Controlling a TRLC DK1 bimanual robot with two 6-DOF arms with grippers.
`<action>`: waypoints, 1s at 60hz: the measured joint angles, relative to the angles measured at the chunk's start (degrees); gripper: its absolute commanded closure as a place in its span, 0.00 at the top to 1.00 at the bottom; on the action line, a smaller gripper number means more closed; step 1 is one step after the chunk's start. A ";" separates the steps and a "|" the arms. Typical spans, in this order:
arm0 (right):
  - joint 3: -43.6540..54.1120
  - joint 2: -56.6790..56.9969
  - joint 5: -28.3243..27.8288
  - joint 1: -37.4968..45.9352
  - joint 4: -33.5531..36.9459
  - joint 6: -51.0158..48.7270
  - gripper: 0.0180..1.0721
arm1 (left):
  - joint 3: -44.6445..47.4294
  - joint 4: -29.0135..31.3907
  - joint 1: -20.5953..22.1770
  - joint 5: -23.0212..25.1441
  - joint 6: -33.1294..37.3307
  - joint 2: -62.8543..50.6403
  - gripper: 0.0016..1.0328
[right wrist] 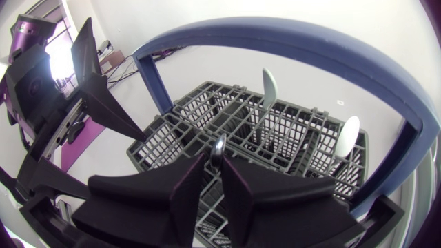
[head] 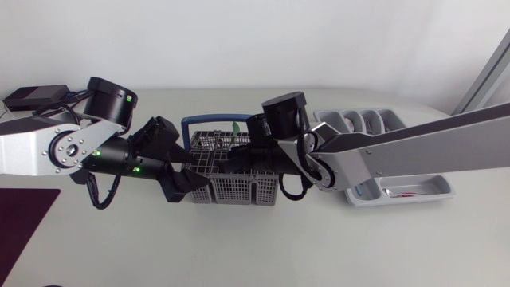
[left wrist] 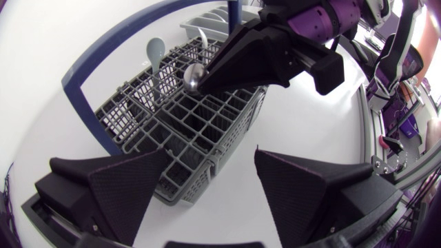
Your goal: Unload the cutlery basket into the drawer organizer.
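Our right fingers (right wrist: 155, 200) are clamped on metal spoon (right wrist: 219, 147), bowl end up, right over cutlery basket (head: 235, 190) cells. Can't tell if handle is clear of cell. Our left fingers (left wrist: 114, 186) are wide apart, basket's end corner sitting between them; can't tell if they touch it. Basket is grey with blue handle (right wrist: 296, 41), mid-bench (head: 239, 255), just beside drawer organizer (head: 374, 119). Inside basket: white spoon (right wrist: 348, 134) and grey utensil (right wrist: 269, 86), both upright, ahead of right fingers.
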State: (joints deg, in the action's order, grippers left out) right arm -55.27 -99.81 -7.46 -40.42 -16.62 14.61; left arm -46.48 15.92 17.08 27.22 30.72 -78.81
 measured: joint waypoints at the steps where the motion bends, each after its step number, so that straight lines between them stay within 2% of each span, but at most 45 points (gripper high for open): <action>1: 0.00 -0.04 0.00 0.00 0.00 0.00 0.12 | 0.00 0.00 0.00 0.00 0.00 0.00 0.93; 11: 0.00 -0.09 -0.44 0.02 -0.37 0.00 0.06 | 0.00 0.00 0.00 0.00 0.00 0.00 0.93; 60: 3.02 2.30 -0.59 -1.11 -3.19 -0.26 0.06 | 0.68 -0.85 -0.02 0.00 0.00 0.28 0.93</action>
State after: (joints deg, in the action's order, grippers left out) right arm -52.25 -97.51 -8.05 -41.54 -19.81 14.35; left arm -45.80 15.07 17.06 27.22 30.72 -78.52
